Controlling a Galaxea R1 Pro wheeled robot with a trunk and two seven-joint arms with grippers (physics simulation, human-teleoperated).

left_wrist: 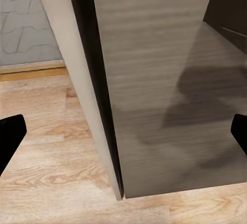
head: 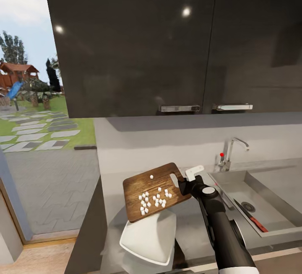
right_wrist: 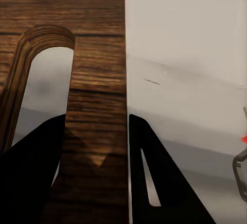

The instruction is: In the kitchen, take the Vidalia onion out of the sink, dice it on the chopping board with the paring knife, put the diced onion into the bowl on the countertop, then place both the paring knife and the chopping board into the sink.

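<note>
My right gripper (head: pixel 184 180) is shut on the handle end of the brown chopping board (head: pixel 153 190), holding it tilted over the white bowl (head: pixel 151 237) on the grey countertop (head: pixel 186 223). Several white pieces of diced onion (head: pixel 155 200) lie on the board near its lower edge. In the right wrist view the black fingers (right_wrist: pixel 159 183) pinch the wooden strip (right_wrist: pixel 98 106) beside the slot hole. The red-handled paring knife (head: pixel 251 217) lies in the steel sink (head: pixel 270 196). My left gripper (left_wrist: pixel 123 136) hangs open with nothing in it, beside a dark cabinet side (left_wrist: pixel 164 80), over the wood floor.
The chrome faucet (head: pixel 233 150) with its red knob stands behind the sink. Glossy black upper cabinets (head: pixel 134 43) with chrome handles hang above. The countertop ends at the left just past the bowl, beside a glass wall showing the garden.
</note>
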